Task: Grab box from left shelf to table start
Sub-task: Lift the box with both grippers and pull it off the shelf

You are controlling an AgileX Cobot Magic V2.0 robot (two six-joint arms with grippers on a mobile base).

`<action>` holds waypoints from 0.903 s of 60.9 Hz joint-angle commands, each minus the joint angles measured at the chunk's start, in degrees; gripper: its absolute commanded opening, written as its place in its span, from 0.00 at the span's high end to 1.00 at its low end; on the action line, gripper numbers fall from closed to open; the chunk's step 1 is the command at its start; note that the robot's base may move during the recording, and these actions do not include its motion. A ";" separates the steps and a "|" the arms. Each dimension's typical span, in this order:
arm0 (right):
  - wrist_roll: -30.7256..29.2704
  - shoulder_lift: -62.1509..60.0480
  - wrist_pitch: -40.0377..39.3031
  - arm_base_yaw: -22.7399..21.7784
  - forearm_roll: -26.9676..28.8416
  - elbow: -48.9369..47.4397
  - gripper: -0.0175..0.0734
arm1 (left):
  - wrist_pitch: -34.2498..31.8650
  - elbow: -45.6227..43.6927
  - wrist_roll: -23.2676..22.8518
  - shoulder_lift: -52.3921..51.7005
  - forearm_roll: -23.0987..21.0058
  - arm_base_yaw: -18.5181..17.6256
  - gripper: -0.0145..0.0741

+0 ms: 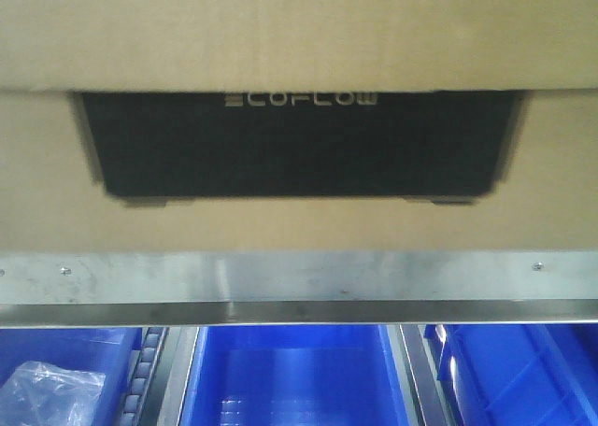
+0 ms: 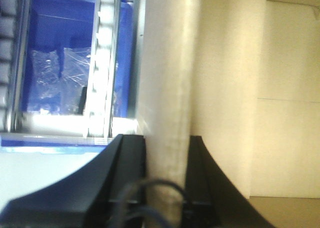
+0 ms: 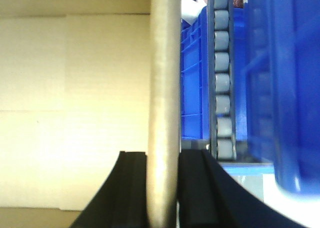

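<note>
The brown cardboard box (image 1: pixel 299 225) fills the front view, with its black "ECOFLOW" panel (image 1: pixel 299 146) under an overhanging top. It is held up between my grippers, in front of the brushed-steel rail (image 1: pixel 299 281). In the left wrist view my left gripper (image 2: pixel 166 143) has its black fingers (image 2: pixel 131 153) pressed on both sides of a cardboard edge (image 2: pixel 167 63) of the box. Beside that edge is the box wall (image 2: pixel 230 88). My right gripper (image 3: pixel 163 155) is likewise shut on a cardboard edge (image 3: pixel 165 63), next to the pale box wall (image 3: pixel 75 88). No table can be made out with certainty.
Blue plastic bins (image 1: pixel 294 379) sit under the rail, one holding a clear plastic bag (image 1: pixel 56 389). Grey roller tracks (image 3: pixel 222 88) run close beside the right gripper, next to a blue bin (image 3: pixel 285 88). Another roller track (image 2: pixel 105 63) and a bagged bin (image 2: pixel 60 78) lie left of the left gripper.
</note>
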 commanded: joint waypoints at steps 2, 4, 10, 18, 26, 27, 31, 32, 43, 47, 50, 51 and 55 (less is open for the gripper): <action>0.18 -6.16 -6.93 0.11 1.17 1.61 0.79 | -10.61 1.90 -1.16 -7.51 -2.16 -0.48 0.93; 0.18 -7.54 -7.37 0.11 1.17 2.89 0.79 | -11.13 3.18 -1.16 -9.00 -2.16 -0.48 0.93; 0.18 -11.08 -8.54 0.11 1.17 5.71 0.79 | -12.12 6.39 -1.16 -12.60 -2.16 -0.48 0.93; 0.18 -14.68 -8.45 0.11 1.17 7.96 0.79 | -12.99 9.10 -1.16 -16.91 -2.16 -0.48 0.93; 0.12 -17.52 -8.16 0.11 1.17 8.13 0.79 | -12.99 9.90 -1.16 -20.25 -2.16 -0.48 0.93; 0.12 -17.97 -8.11 0.11 1.17 8.13 0.79 | -12.99 9.90 -1.16 -20.63 -2.16 -0.48 0.93; 0.12 -19.08 -7.99 0.11 1.17 8.13 0.79 | -12.99 9.90 -1.16 -22.40 -2.16 -0.48 0.93; 0.12 -19.32 -7.93 0.11 1.17 8.13 0.79 | -12.99 9.90 -1.16 -22.71 -2.16 -0.48 0.93; 0.12 -21.82 -6.18 0.11 1.17 8.13 0.79 | -11.94 9.90 -1.16 -25.29 -2.16 -0.48 0.93; 0.12 -22.47 -5.47 0.11 1.17 8.13 0.79 | -11.28 9.90 -1.16 -25.78 -2.16 -0.48 0.93; 0.12 -22.95 -4.91 0.11 1.17 8.13 0.79 | -11.17 9.90 -1.16 -26.09 -2.16 -0.48 0.93; 0.12 -23.18 -4.71 0.11 1.17 8.13 0.79 | -11.17 9.90 -1.16 -26.23 -2.16 -0.48 0.93; 0.12 -23.85 -4.49 0.11 1.17 8.13 0.79 | -11.17 9.90 -1.16 -26.65 -2.38 -0.48 0.93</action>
